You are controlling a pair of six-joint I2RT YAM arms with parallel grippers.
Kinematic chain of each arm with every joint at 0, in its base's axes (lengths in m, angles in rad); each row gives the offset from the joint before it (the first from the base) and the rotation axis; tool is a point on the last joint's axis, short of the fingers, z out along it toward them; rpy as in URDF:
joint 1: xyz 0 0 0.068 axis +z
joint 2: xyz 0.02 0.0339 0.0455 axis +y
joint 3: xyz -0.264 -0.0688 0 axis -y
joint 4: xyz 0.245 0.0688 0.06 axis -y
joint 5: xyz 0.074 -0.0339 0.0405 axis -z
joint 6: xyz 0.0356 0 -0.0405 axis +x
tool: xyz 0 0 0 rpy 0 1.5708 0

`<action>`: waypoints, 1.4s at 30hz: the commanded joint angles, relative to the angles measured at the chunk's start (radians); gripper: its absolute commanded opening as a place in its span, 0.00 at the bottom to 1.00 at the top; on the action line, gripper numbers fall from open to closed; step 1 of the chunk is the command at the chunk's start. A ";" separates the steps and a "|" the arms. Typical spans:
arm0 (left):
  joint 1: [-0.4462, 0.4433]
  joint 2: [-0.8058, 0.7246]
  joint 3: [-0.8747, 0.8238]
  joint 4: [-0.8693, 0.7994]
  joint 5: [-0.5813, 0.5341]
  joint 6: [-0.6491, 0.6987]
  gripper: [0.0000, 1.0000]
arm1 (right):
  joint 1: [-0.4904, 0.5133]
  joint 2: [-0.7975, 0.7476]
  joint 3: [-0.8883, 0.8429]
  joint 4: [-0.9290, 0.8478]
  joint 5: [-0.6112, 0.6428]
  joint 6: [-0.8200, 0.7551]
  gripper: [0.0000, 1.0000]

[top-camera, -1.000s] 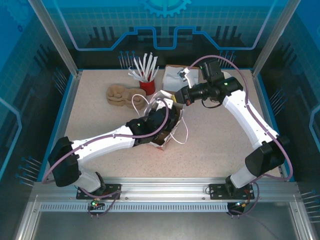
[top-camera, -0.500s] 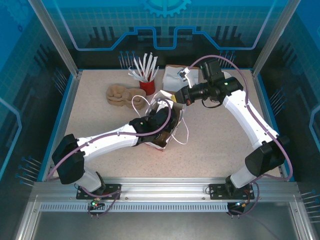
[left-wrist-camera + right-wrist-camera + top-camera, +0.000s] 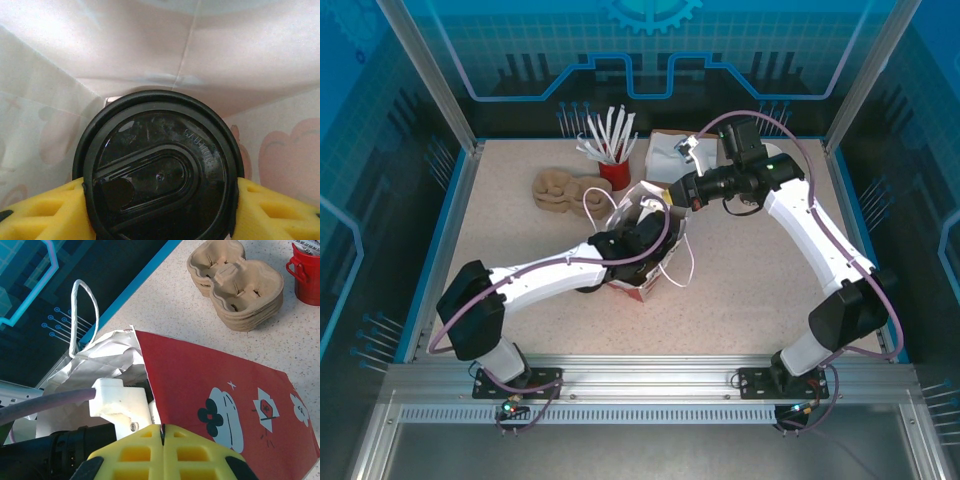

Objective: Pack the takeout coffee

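Observation:
The takeout coffee [image 3: 157,170] shows its dark round lid with a sip hole, seen from above in the left wrist view. My left gripper [image 3: 159,212] is shut on it, a yellow pad [image 3: 45,212] pressed to each side of the cup. Pale inner walls of the paper bag [image 3: 200,60] surround it. From above, the left gripper [image 3: 638,240] reaches into the open mouth of the red-and-white bag [image 3: 642,290] at mid-table. My right gripper [image 3: 162,432] is shut on the bag's upper rim [image 3: 150,380], holding the mouth open, and sits just behind the bag [image 3: 665,197].
A stack of brown cardboard cup carriers [image 3: 558,189] lies at the back left. Beside it stands a red holder with white sticks [image 3: 613,170]. A white packet [image 3: 670,155] lies behind the right gripper. The bag's white cord handles [image 3: 680,270] hang loose.
The left arm's elbow has swung right and its wrist has gone a little deeper into the bag. The right arm has held still on the rim.

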 commanded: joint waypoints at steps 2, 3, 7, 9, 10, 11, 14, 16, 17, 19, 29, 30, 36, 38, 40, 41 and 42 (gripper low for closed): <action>0.031 0.044 0.025 -0.058 0.036 -0.032 0.56 | 0.000 0.013 0.016 -0.001 -0.062 0.016 0.00; 0.036 0.053 0.029 -0.064 0.043 -0.039 0.56 | -0.002 0.019 0.018 0.001 -0.063 0.016 0.00; 0.057 0.073 0.040 -0.078 0.077 -0.063 0.56 | -0.015 0.045 0.028 0.009 -0.070 0.017 0.07; 0.066 0.083 0.041 -0.076 0.100 -0.069 0.56 | -0.026 0.063 0.047 0.010 -0.075 0.013 0.14; 0.072 0.089 0.044 -0.079 0.112 -0.074 0.56 | -0.033 0.073 0.061 0.007 -0.080 0.009 0.17; 0.077 0.096 0.048 -0.082 0.128 -0.076 0.56 | -0.043 0.086 0.077 0.003 -0.085 0.008 0.20; 0.098 0.123 0.072 -0.102 0.174 -0.094 0.56 | -0.064 0.127 0.141 -0.020 -0.097 0.005 0.28; 0.112 0.147 0.091 -0.121 0.201 -0.106 0.56 | -0.078 0.151 0.184 -0.044 -0.097 -0.004 0.35; 0.120 0.156 0.104 -0.130 0.217 -0.111 0.56 | -0.084 0.160 0.202 -0.051 -0.102 -0.004 0.38; 0.135 0.178 0.134 -0.161 0.247 -0.126 0.56 | -0.095 0.171 0.228 -0.060 -0.098 -0.004 0.44; 0.202 0.303 0.332 -0.353 0.370 -0.166 0.55 | -0.125 0.126 0.241 -0.067 -0.054 0.015 0.48; 0.206 0.313 0.346 -0.367 0.384 -0.167 0.55 | -0.130 0.117 0.233 -0.063 -0.052 0.027 0.47; 0.225 0.366 0.415 -0.436 0.425 -0.163 0.55 | -0.137 0.026 0.142 -0.013 0.024 0.100 0.48; 0.229 0.385 0.435 -0.449 0.435 -0.160 0.54 | -0.137 -0.013 0.105 0.008 0.058 0.127 0.48; 0.231 0.412 0.464 -0.475 0.441 -0.158 0.54 | -0.138 -0.047 0.075 0.014 0.094 0.148 0.49; 0.231 0.423 0.474 -0.483 0.442 -0.152 0.54 | -0.138 -0.061 0.063 0.012 0.109 0.157 0.49; 0.232 0.432 0.477 -0.485 0.444 -0.150 0.54 | -0.138 -0.074 0.053 0.010 0.121 0.163 0.49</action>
